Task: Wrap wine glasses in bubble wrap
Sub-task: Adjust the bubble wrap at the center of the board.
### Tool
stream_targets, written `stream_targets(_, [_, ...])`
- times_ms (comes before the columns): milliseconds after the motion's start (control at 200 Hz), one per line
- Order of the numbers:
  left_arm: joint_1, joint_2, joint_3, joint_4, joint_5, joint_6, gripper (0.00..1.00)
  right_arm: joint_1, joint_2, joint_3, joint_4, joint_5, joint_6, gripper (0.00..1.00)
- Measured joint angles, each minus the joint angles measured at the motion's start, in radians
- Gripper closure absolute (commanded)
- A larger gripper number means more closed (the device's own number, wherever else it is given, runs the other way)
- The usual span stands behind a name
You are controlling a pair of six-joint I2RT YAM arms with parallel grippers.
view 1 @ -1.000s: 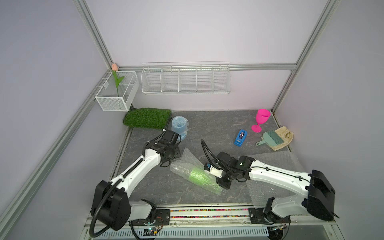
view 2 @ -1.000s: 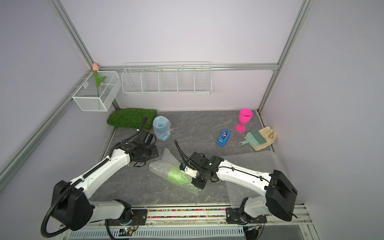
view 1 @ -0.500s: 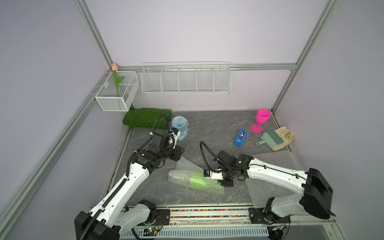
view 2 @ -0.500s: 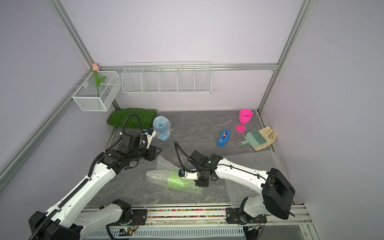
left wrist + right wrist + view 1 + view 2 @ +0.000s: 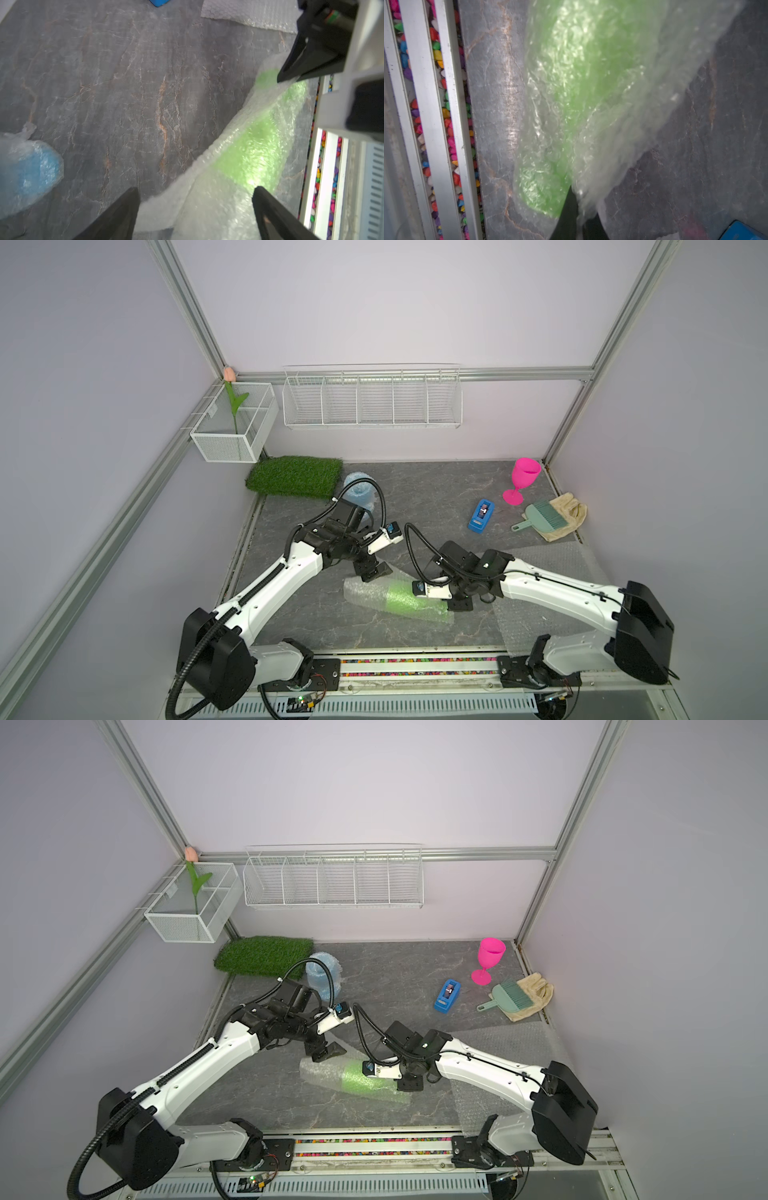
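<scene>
- Lying on its side on the slate table (image 5: 432, 497), the lime green goblet (image 5: 401, 599) is rolled inside bubble wrap (image 5: 360, 592). Its bowl points toward the left arm and its foot toward the right arm.
- The left gripper (image 5: 371, 572) hangs just over the loose clear wrap past the green goblet's bowl. The left wrist view shows its fingers (image 5: 270, 214) spread wide and released, with wrap below the gap and nothing pinched.
- The right gripper (image 5: 459, 605) sits at the green goblet's foot end. Its fingers (image 5: 566, 207) are clenched together, and the right wrist view shows a fold of the bubble wrap caught between them.
- The blue goblet (image 5: 359, 491), under its own wrap, sits well beyond the green goblet, behind the left arm's wrist.
- The pink goblet (image 5: 524, 477) stands upright and bare, well apart from the green goblet, far beyond it to the right.
- A spare sheet (image 5: 552, 568) of bubble wrap lies flat just right of the green goblet, partly under the right arm.
- The tape dispenser (image 5: 481, 521) lies between the green goblet and the pink one. Farther right, a hand brush (image 5: 542, 518) rests on a glove (image 5: 571, 512).
- The grass mat (image 5: 295, 476) lies beyond the green goblet to the left, just beside the blue goblet.
</scene>
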Motion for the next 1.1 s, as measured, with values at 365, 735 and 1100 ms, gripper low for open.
stream_targets(365, [0.000, 0.079, 0.066, -0.100, 0.090, 0.195, 0.14, 0.004, -0.040, 0.000, -0.004, 0.051, -0.039, 0.93])
stream_targets(735, [-0.019, 0.087, 0.008, -0.187, 0.138, 0.230, 0.21, -0.080, 0.003, 0.029, -0.047, -0.021, -0.034, 0.93])
stream_targets(1100, [-0.132, 0.010, -0.079, -0.138, 0.066, 0.173, 0.22, -0.203, 0.126, 0.136, -0.135, -0.235, 0.017, 0.93])
